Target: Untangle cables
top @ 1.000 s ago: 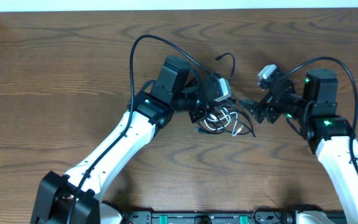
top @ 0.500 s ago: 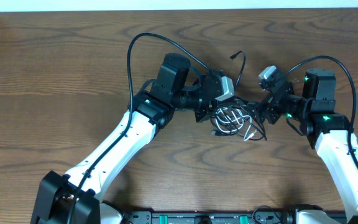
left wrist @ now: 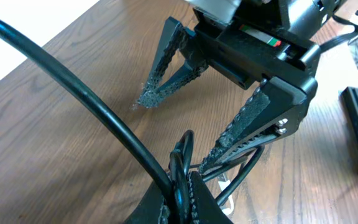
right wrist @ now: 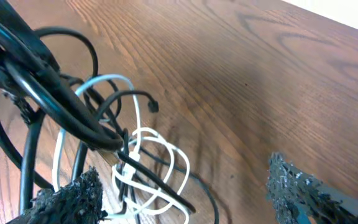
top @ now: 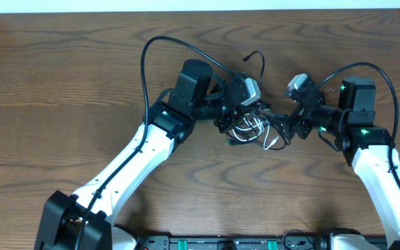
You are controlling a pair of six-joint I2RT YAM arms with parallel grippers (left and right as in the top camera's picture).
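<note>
The cables (top: 252,128) are a tangle of black cords and one white cord between my two grippers. My left gripper (top: 244,117) is shut on a bunch of black cords; in the left wrist view (left wrist: 180,198) they run up between its pads. A loose black cord end (top: 258,55) arcs away behind it. My right gripper (top: 283,126) is open at the tangle's right side. In the right wrist view its fingers (right wrist: 72,199) stand wide apart, with the white cord loops (right wrist: 151,157) and black cords (right wrist: 55,93) between and ahead of them.
The bare wooden table (top: 61,83) runs all round the tangle. Thick black arm wires (top: 151,52) loop above each arm. A dark rail (top: 228,243) lies along the front edge. The open right gripper (left wrist: 204,109) faces the left wrist camera closely.
My left gripper has lifted the held cords a little. The loose cord end swung left. The right gripper stays open.
</note>
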